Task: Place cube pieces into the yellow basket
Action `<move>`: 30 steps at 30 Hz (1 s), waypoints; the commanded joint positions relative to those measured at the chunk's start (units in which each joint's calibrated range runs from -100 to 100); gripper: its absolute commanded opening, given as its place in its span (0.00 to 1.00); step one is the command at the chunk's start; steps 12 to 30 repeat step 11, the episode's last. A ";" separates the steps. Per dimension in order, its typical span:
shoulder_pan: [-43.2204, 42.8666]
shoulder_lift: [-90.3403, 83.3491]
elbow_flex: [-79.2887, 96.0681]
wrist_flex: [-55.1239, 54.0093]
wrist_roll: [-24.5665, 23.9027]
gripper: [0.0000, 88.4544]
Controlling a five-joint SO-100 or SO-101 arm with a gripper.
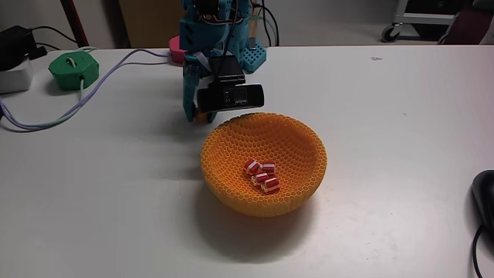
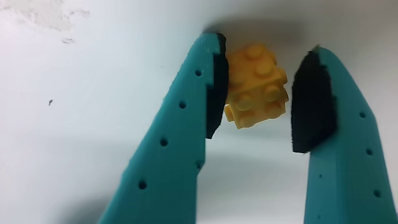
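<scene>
Straddling a yellow studded block (image 2: 256, 87) in the wrist view, the jaws stand apart.

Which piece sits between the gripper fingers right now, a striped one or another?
The yellow studded cube, on the white table between the open gripper fingers in the wrist view. The red-and-white striped cubes lie inside the yellow basket, away from the gripper.

Gripper (image 1: 202, 116) tips perhaps behind basket (image 1: 231, 193)
</scene>
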 commanded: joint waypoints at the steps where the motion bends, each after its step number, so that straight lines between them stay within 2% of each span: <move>1: 0.80 -0.07 -2.49 3.43 0.39 0.14; 5: 1.64 -0.16 -6.54 10.72 0.39 0.08; 11: 2.76 0.60 -19.15 19.76 2.25 0.08; 30: 2.76 0.60 -19.15 19.76 2.25 0.08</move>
